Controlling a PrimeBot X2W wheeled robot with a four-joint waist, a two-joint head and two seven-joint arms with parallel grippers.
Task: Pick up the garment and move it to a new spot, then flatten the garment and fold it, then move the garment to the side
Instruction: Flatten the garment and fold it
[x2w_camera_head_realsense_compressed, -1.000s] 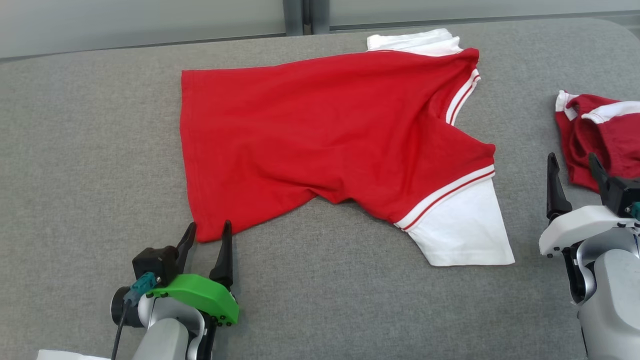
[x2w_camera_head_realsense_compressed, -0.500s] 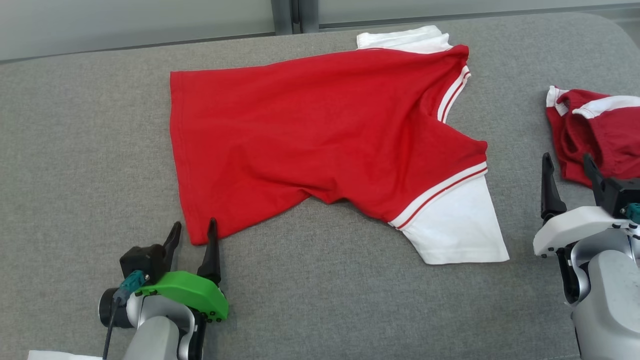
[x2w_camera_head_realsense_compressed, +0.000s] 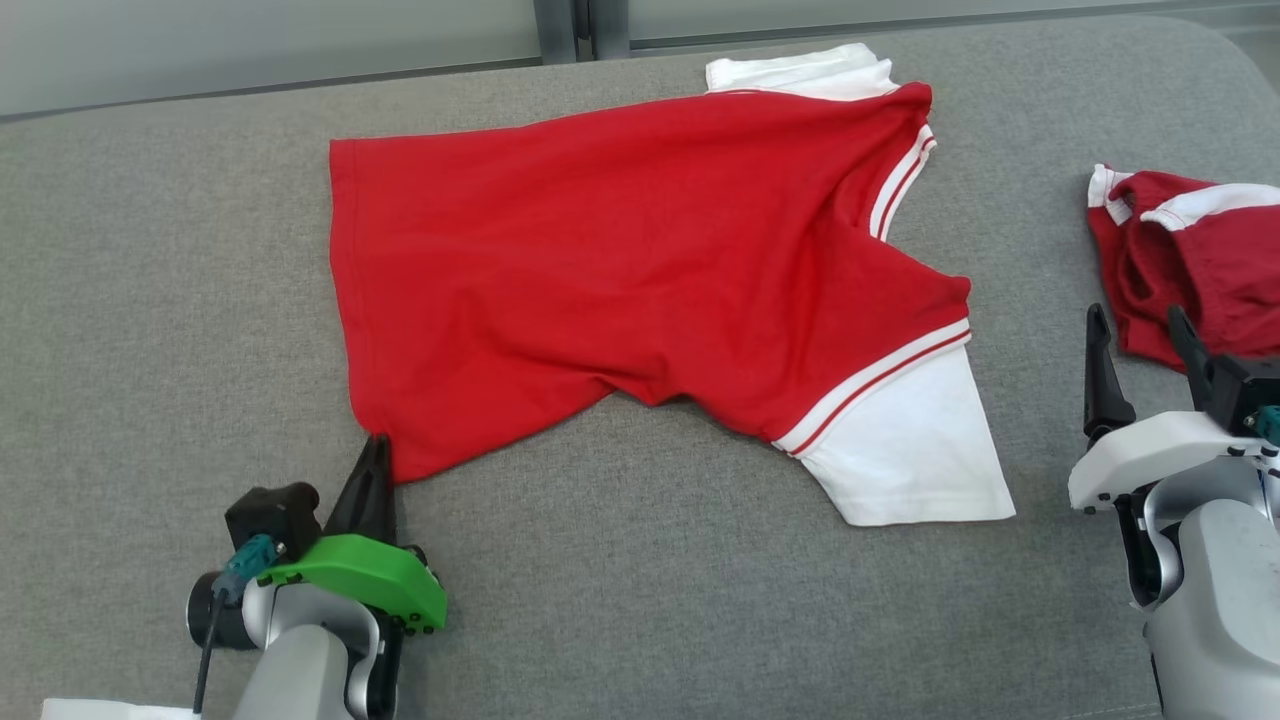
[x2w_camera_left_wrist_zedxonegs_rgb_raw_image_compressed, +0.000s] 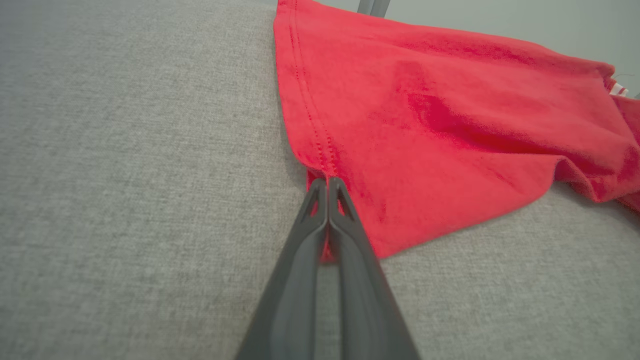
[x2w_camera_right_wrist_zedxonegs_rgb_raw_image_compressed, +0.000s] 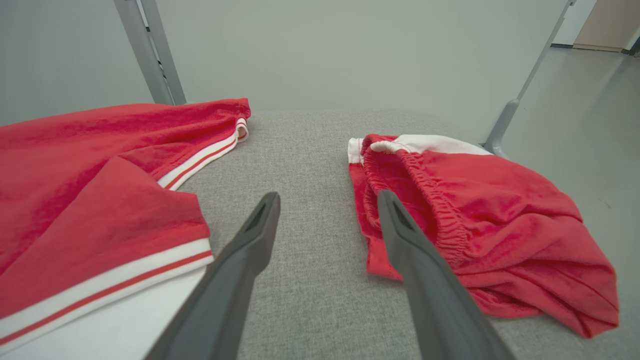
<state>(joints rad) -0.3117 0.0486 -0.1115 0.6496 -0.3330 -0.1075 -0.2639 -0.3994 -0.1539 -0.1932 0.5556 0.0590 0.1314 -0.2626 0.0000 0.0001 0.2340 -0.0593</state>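
Grey woven cloth is covering the bench (x2w_camera_head_realsense_compressed: 150, 300), and the red jersey shirt (x2w_camera_head_realsense_compressed: 620, 260) is lying rumpled mid-frame, its white sleeve (x2w_camera_head_realsense_compressed: 910, 450) lower right. Our left claw (x2w_camera_head_realsense_compressed: 378, 448) is pinching the lower-left hem corner (x2w_camera_left_wrist_zedxonegs_rgb_raw_image_compressed: 395, 220), we reckon for pulling it flat. Our right claw (x2w_camera_head_realsense_compressed: 1136, 315) is standing wide beside crumpled red shorts (x2w_camera_head_realsense_compressed: 1190, 260)
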